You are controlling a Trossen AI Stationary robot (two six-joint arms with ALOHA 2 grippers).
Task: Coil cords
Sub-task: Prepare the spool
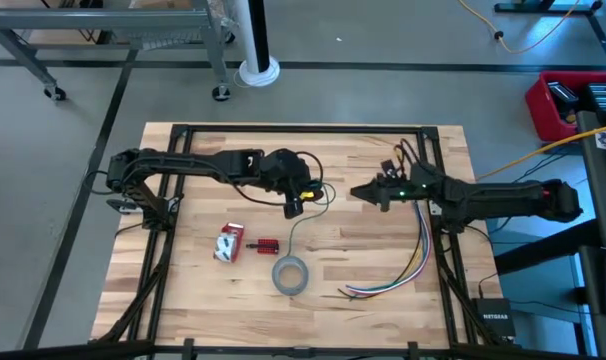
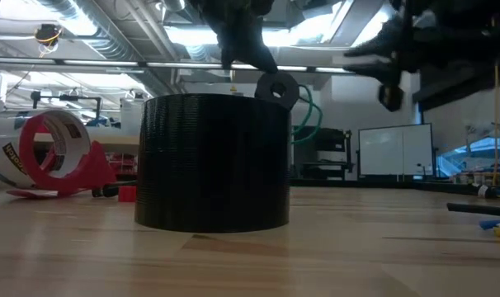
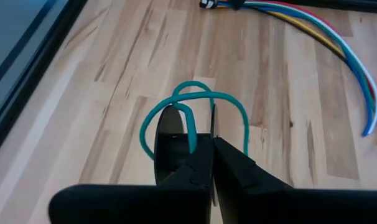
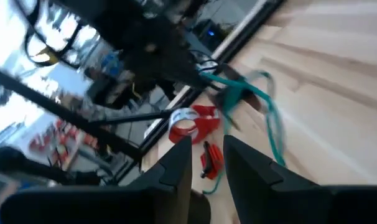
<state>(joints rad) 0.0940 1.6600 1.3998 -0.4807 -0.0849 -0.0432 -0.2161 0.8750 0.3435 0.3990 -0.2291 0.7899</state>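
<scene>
The left gripper (image 3: 198,134) has its fingers clamped on the cord (image 3: 195,106): in the left wrist view a teal-looking loop passes between the tips and arches over them, with a small dark disc (image 3: 170,124) pinched at the fingers. In the high view this gripper (image 1: 293,205) hangs above the middle of the tabletop (image 1: 183,290), and the cord (image 1: 295,235) trails down from it in a thin line toward the tape roll (image 1: 290,274). The low view shows the disc (image 2: 276,88) lifted clear, above and behind the roll (image 2: 213,161) that fills the foreground.

The right gripper (image 1: 361,192) faces the left one from close by, at about the same height. In its own wrist view its fingers (image 4: 176,165) stand apart with nothing between them, and the cord (image 4: 272,130) hangs ahead of them.

The step in hand looks like forming the next turn of the coil. To do it well, I judge, the left fingers should keep a firm pinch on the disc and the loops already made, while the right fingers take the free strand just below the bundle and lead it round without pulling hard. The slack end lies near the roll and could snag there; lifting it first would help. The coloured wires (image 1: 413,260) lie well to the right.
</scene>
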